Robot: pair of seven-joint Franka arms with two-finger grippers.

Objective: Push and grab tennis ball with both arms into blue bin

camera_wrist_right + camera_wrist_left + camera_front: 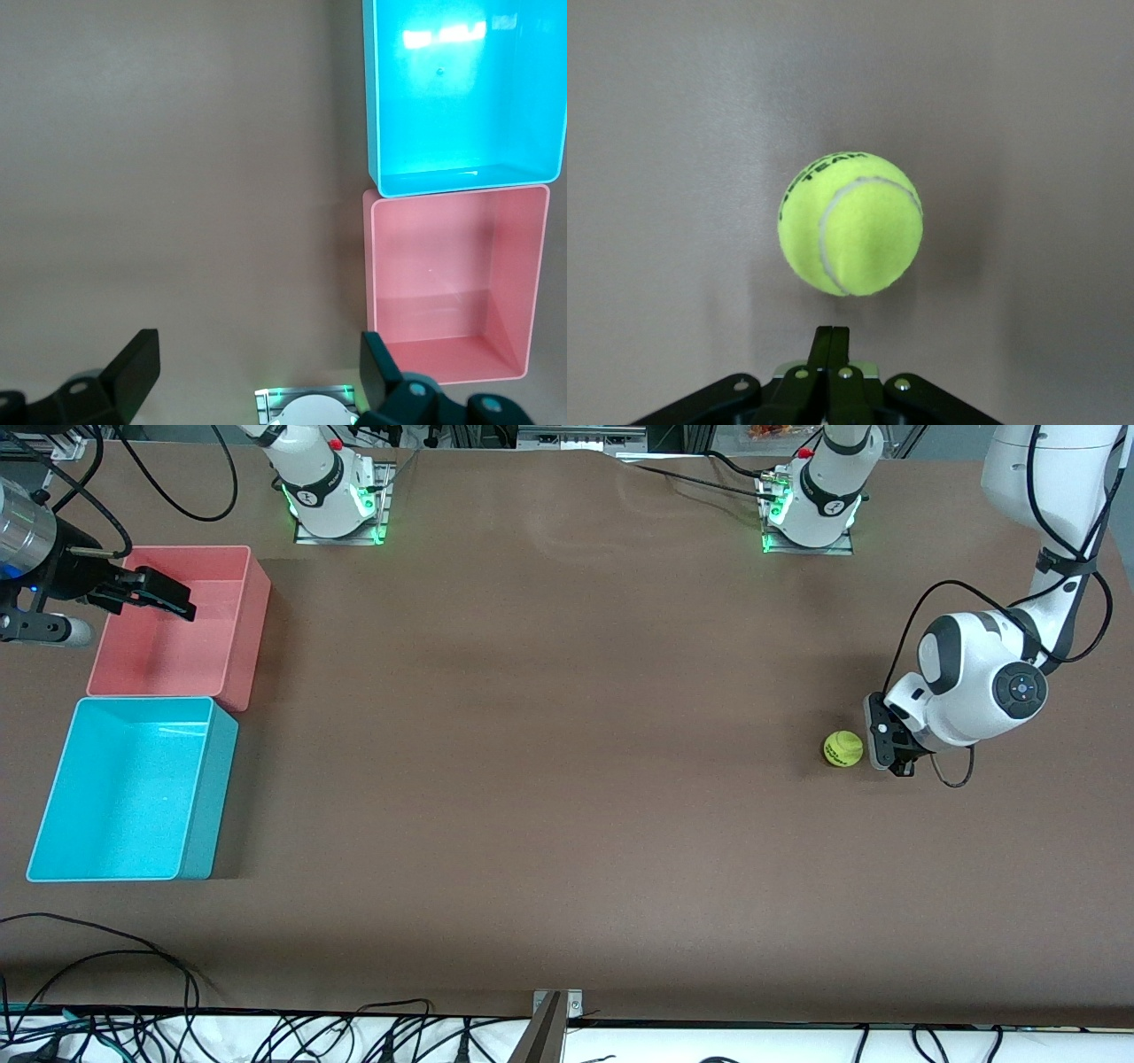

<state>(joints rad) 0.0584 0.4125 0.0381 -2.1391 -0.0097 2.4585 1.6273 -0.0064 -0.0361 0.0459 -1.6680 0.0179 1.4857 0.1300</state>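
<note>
The tennis ball (842, 748) lies on the brown table near the left arm's end; its lettering and seam show in the left wrist view (850, 223). My left gripper (879, 742) is low at the table beside the ball, on the side toward the left arm's end. It is shut and empty (833, 335), its tips a short gap from the ball. My right gripper (168, 598) hangs open and empty over the pink-red bin; it shows wide apart in the right wrist view (257, 354). The blue bin (208, 797) stands at the right arm's end, empty (461, 97).
The pink-red bin (252, 633) touches the blue bin, farther from the front camera, and is empty (452, 274). A wide stretch of brown table lies between ball and bins. The arm bases (330, 496) (811, 514) stand along the edge farthest from the front camera. Cables run along the nearest edge.
</note>
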